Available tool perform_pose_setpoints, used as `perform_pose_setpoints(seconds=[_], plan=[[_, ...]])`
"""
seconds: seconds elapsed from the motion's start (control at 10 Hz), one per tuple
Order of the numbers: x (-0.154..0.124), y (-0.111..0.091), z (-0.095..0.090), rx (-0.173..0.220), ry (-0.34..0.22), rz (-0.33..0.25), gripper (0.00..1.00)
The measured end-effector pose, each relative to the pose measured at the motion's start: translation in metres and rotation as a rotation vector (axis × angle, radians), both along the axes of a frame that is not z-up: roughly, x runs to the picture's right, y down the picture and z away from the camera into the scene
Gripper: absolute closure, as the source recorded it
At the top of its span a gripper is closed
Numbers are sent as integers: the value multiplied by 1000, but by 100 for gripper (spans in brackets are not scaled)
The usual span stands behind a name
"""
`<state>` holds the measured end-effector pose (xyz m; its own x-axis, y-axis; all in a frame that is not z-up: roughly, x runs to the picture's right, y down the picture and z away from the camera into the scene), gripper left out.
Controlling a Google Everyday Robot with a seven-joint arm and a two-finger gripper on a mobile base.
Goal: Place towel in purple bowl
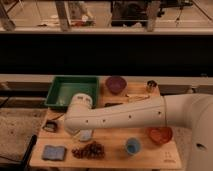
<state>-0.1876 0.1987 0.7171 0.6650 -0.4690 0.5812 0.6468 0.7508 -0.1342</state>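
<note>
Centre your gripper, hidden under the arm [82,116] at lower left, open-or-closed untellable, over the towel [86,135] before pinching.

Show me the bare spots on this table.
Bare wood shows between the purple bowl and the small dark object, and at the front right corner by the orange bowl. Crowded front left: the gripper over the towel, blue pad, brown cluster.

Dark purple bowl [116,84], grey-blue towel [86,135], green tray [72,79], jaws hidden beneath white arm [125,117]
</note>
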Motion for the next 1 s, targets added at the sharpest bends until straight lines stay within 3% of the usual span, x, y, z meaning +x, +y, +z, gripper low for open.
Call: perform_pose_setpoints(seconds=[0.5,1.0], plan=[[2,17,52,-57,59,-26,20],[4,18,61,-74,80,-35,20]])
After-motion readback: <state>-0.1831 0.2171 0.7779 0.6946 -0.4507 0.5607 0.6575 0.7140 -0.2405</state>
